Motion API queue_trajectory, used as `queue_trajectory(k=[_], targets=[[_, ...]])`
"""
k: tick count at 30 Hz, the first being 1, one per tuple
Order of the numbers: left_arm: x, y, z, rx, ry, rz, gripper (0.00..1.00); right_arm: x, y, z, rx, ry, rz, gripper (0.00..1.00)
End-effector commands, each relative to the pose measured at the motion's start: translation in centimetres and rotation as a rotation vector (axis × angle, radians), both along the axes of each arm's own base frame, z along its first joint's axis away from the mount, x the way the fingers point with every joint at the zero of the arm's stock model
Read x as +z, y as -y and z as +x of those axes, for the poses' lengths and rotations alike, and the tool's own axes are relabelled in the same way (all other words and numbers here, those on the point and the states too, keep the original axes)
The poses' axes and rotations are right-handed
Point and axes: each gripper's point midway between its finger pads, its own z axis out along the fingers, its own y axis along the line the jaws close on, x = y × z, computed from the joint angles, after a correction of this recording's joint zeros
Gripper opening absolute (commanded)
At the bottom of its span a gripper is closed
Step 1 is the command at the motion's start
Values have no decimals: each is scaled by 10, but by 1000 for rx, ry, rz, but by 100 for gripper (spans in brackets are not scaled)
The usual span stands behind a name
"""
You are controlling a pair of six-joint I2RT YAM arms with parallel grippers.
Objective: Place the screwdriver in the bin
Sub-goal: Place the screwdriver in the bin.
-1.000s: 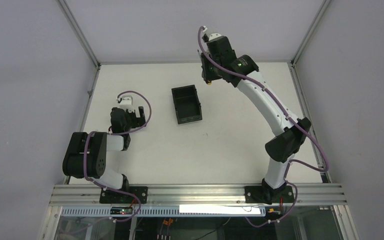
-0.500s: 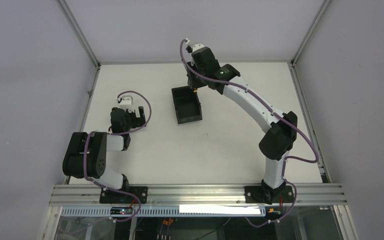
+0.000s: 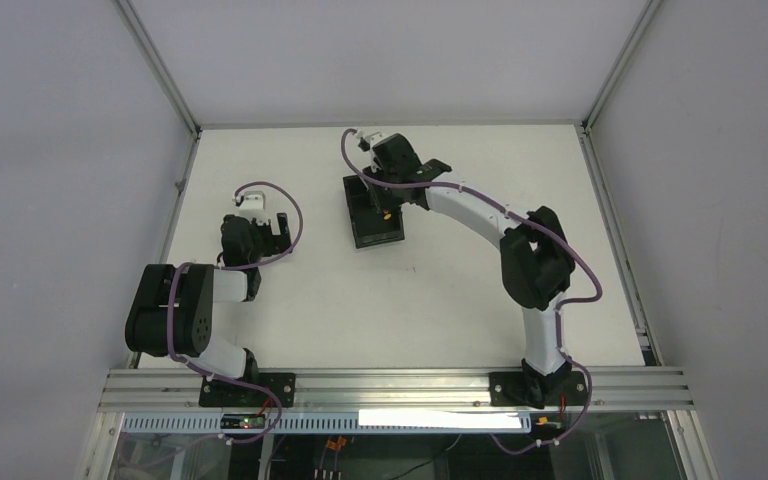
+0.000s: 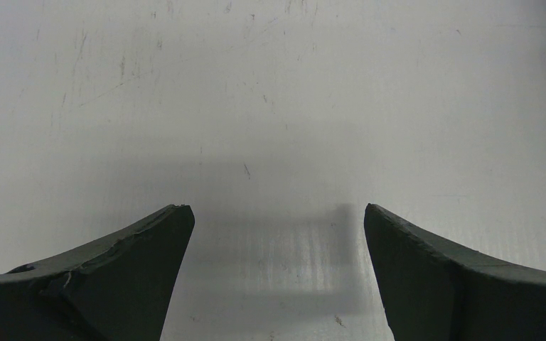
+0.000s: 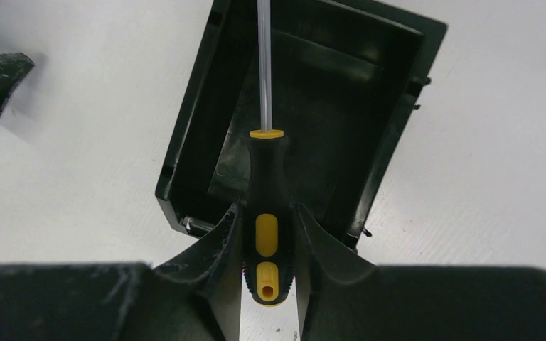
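Yellow-and-black plastic-handled screwdriver [image 5: 266, 177], thin shaft cut off at the frame's top, clenched in the right hand [image 5: 266, 212] over a black rectangular plastic bin [image 5: 398, 121]. Left hand [image 4: 274, 213] hangs released, only its tips showing up close.

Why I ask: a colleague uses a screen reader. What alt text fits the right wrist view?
Two dark fingers of the right gripper clamp the black-and-yellow handle of a screwdriver, its thin shaft pointing away over an open black bin on a white table.

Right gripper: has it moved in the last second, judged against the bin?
Yes. The right gripper swung left and nearer the bases, from past the far-right corner of the bin to above it.
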Motion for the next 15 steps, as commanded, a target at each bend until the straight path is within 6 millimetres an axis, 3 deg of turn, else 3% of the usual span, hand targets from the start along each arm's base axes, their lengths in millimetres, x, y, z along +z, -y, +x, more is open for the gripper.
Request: queue_trajectory(k=[1, 10, 15], targets=[[14, 0, 4, 12, 47, 0, 99, -16, -17, 7, 73, 14, 26, 5], [14, 0, 4, 12, 47, 0, 99, -50, -18, 9, 69, -15, -6, 17], [14, 0, 4, 11, 47, 0, 99, -57, -17, 10, 68, -28, -23, 31]])
